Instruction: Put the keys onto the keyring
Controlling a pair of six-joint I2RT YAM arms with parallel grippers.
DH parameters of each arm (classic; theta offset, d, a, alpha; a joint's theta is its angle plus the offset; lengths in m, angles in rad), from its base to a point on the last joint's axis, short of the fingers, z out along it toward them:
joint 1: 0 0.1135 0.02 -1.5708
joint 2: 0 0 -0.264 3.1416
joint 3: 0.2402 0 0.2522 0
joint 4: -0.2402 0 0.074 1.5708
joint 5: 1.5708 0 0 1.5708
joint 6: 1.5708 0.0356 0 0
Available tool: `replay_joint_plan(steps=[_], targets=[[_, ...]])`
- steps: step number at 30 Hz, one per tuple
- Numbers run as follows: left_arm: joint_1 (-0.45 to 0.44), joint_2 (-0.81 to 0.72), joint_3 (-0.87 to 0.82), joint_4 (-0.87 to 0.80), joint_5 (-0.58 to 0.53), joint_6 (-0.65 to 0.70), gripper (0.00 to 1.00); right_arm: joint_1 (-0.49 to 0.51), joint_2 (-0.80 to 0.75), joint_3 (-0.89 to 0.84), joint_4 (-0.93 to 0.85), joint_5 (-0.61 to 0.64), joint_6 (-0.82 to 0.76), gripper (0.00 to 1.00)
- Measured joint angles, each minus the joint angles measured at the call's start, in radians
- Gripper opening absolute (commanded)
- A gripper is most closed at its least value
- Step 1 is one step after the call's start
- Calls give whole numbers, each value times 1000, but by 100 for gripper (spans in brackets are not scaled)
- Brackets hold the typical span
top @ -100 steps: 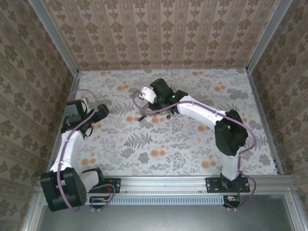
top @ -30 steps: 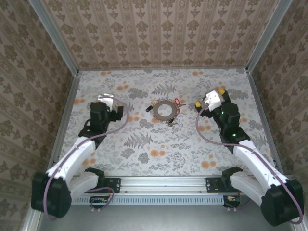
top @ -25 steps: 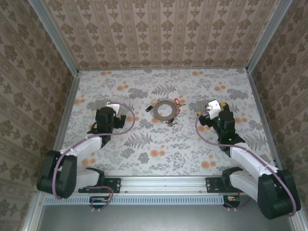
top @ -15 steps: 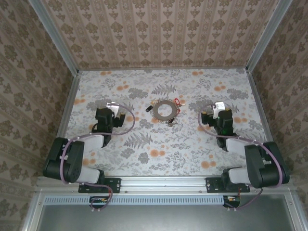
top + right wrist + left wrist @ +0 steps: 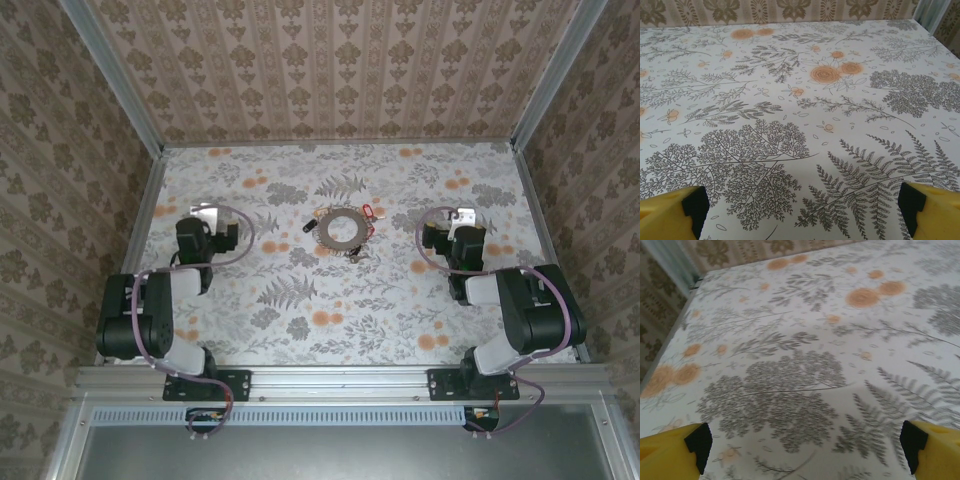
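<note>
Top external: keyring (image 5: 341,229) lies flat on the floral worktop (image 5: 400,300), centre-back, roughly midway between the two arms and well apart from both. Tan-brown ring, round hole showing the print through it. Keys (image 5: 368,212) sit at the ring's upper-right rim, red heads touching or just beside it; too small to tell whether they are threaded on the ring or just lying against it. Dark charms (image 5: 308,227) show at the left rim, with another small dark bit at the lower rim. Left pincer (image 5: 205,220) is on the left side of the worktop, arm folded back over its base, purple cable looping around it. Right pincer (image 5: 462,222) mirrors it on the right side, arm folded the same way. Neither touches the ring or the keys. Left wrist: left pincer (image 5: 805,445) has its jaws spread wide, yellow fingertips (image 5: 670,450) with black pads in the bottom corners, bare grey-leaf print between them, nothing gripped. Right wrist: right pincer (image 5: 802,207) is likewise wide open, yellow fingertips (image 5: 935,212) in the bottom corners, fern and orange flower print between them, nothing gripped. Patterned walls (image 5: 330,70) box the worktop on three sides, and a metal rail (image 5: 340,380) runs along the near edge by the arm bases.
</note>
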Motion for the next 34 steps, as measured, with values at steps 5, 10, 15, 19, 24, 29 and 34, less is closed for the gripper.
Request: replay_joint_plan(steps=[5,10,15,19,24,29,34], targets=[[11,27,-48,82,24,-21,100,0,0,2,0,7,5,100],[6,33,-48,105,24,-25,100,0,0,2,0,13,6,100],[6,33,-48,116,24,-25,100,3,0,3,0,21,6,100],[5,33,-48,119,24,-25,100,4,0,3,0,22,6,99],[5,33,-48,119,24,-25,100,4,0,3,0,23,6,100],[5,33,-48,119,24,-25,100,4,0,5,-1,24,5,100],[5,33,-48,120,24,-25,100,6,0,5,0,25,5,100]])
